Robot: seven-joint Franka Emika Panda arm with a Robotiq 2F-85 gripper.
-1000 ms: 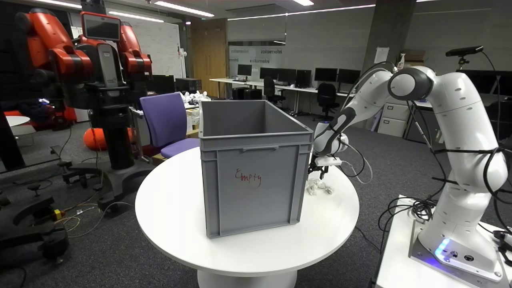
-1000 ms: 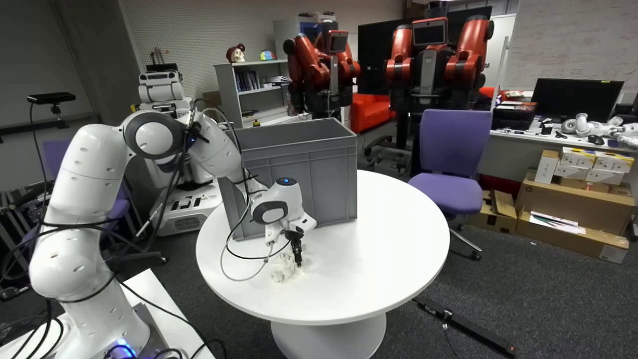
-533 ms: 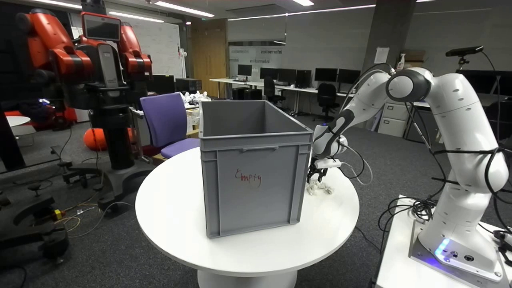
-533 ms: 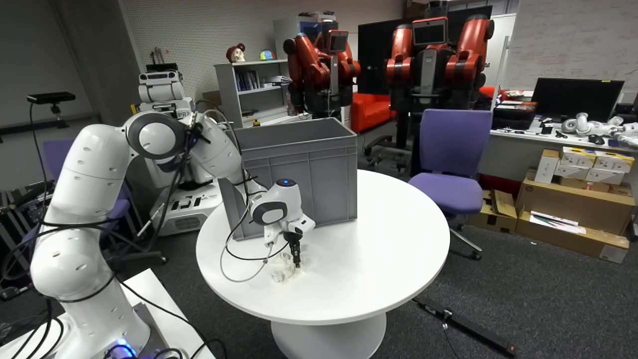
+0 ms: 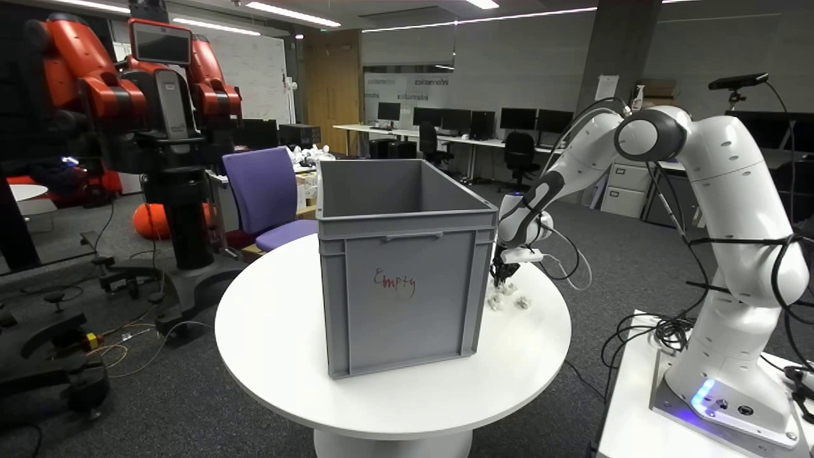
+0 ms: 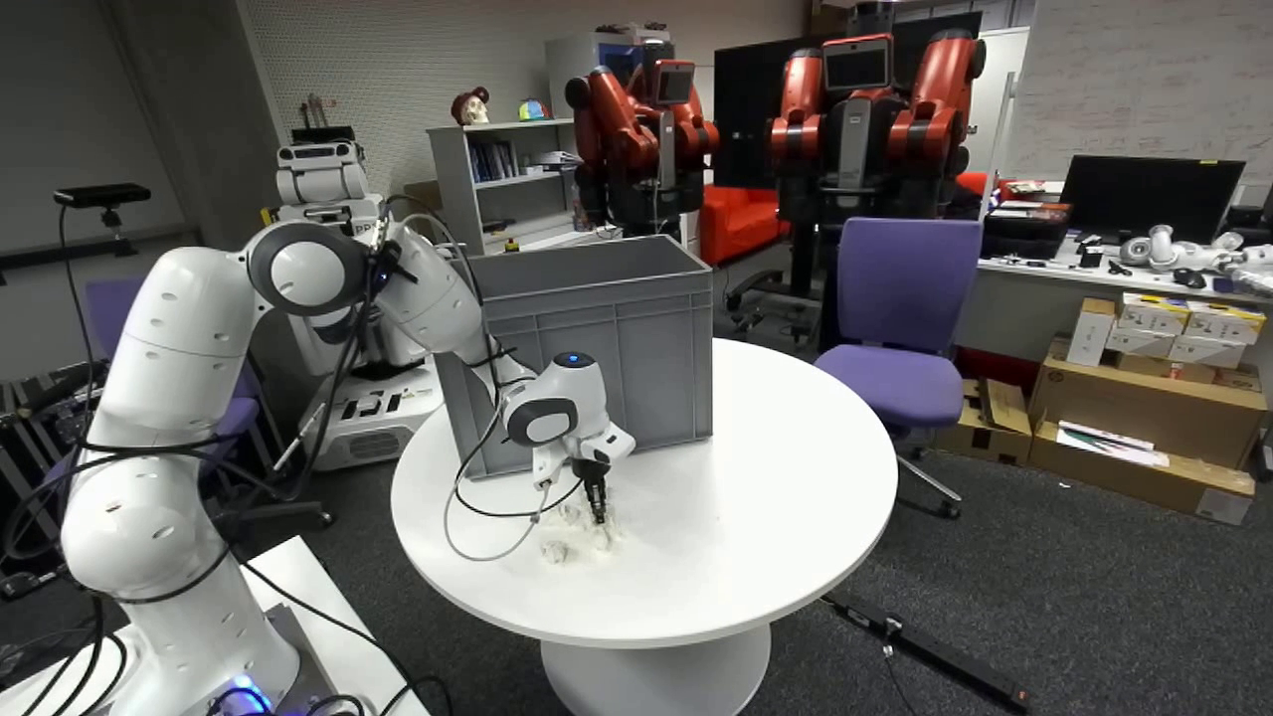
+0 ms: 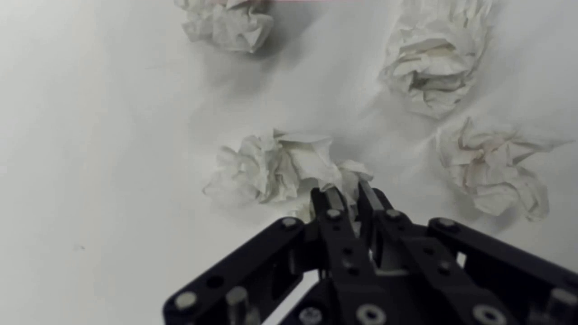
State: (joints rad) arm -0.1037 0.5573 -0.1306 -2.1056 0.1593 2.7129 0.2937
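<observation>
Both fingers of the tool (image 7: 347, 197) stand close together, clamped on one end of a crumpled paper (image 7: 280, 169); the rest spreads toward ten o'clock from the tips in the wrist view. A pale scrap (image 7: 302, 212) shows behind them; whether it belongs to that piece, I cannot tell. Apart from it lie a second crumple (image 7: 226, 27) at eleven o'clock, a third crumple (image 7: 435, 58) at one and a fourth crumple (image 7: 494, 171) at three. In an exterior view, the worktop (image 6: 776, 477) also bears a grey bin (image 6: 646, 348), at twelve o'clock from the tool. Because the pinch takes only an end, a firm squeeze and slow, straight lift look wisest: soft paper may slip or tear, and sideways travel could nudge its neighbours.
</observation>
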